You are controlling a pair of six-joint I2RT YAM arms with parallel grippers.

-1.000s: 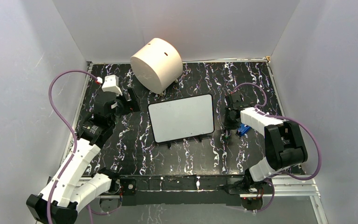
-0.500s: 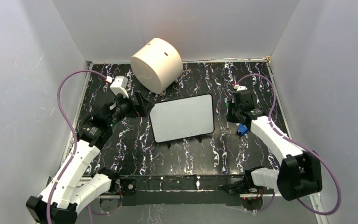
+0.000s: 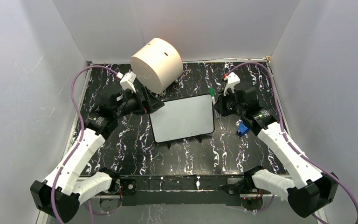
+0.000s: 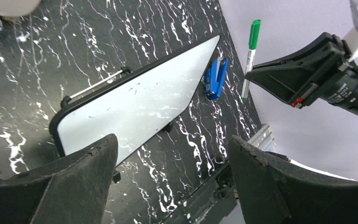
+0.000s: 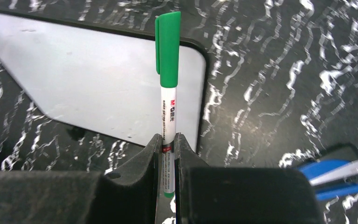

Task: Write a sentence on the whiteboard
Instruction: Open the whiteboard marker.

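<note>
The whiteboard (image 3: 182, 118) lies flat on the black marbled table, its face plain white with no sentence in view; it also shows under both wrists (image 4: 135, 102) (image 5: 98, 79). My right gripper (image 3: 218, 103) (image 5: 168, 140) hovers at the board's far right corner, shut on the white barrel of a marker (image 5: 168, 70) whose green cap points away from the fingers (image 3: 211, 93) (image 4: 250, 51). My left gripper (image 3: 154, 104) (image 4: 172, 144) hangs open above the board's far left corner, nothing between its fingers.
A big cream cylinder (image 3: 157, 64) lies tipped at the back, just behind the left gripper. A small blue object (image 3: 242, 129) (image 4: 216, 77) rests on the table right of the board. Grey walls enclose the table on three sides.
The left gripper has swung right to the board's far left corner. The right arm has stretched out and carried the marker to the board's far right corner.
</note>
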